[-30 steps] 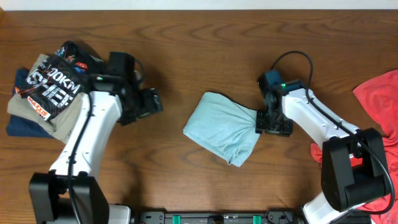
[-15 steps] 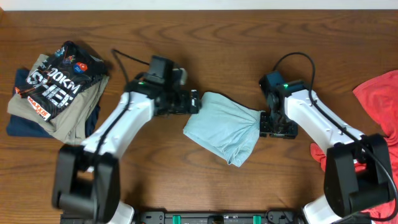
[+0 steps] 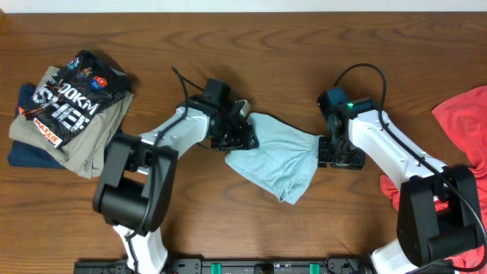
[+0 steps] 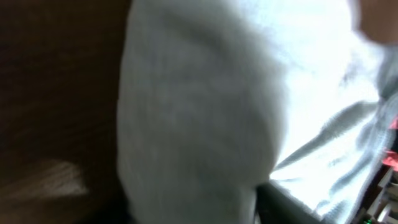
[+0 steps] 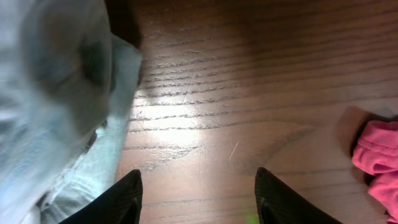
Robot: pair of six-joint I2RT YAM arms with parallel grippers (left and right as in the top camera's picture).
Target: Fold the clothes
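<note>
Both ends of the T-shirt (image 3: 274, 161), bunched at the overhead frame's centre, looked poorly secured, with the left gripper (image 3: 242, 135) buried in its left edge, grip untellable, and the right gripper (image 3: 337, 150) half open over the table (image 5: 249, 93), holding nothing, so a pull could have dragged it crumpled.

Bare wood of the table (image 3: 251, 46) lies open across the top of the overhead frame and along the bottom centre below the T-shirt (image 3: 278, 164), so both strips offer passage. The middle is crowded: the left gripper (image 3: 242, 133) sits at the shirt's upper-left edge and the right gripper (image 3: 331, 151) at its right edge, with a black cable (image 3: 365, 70) looping above that arm. A stack of folded clothes (image 3: 65, 114) blocks the upper left and the coral-red garment (image 3: 466, 125) blocks the right edge. The left wrist view is filled with blurred pale cloth, so there seems to be no clearance there.
</note>
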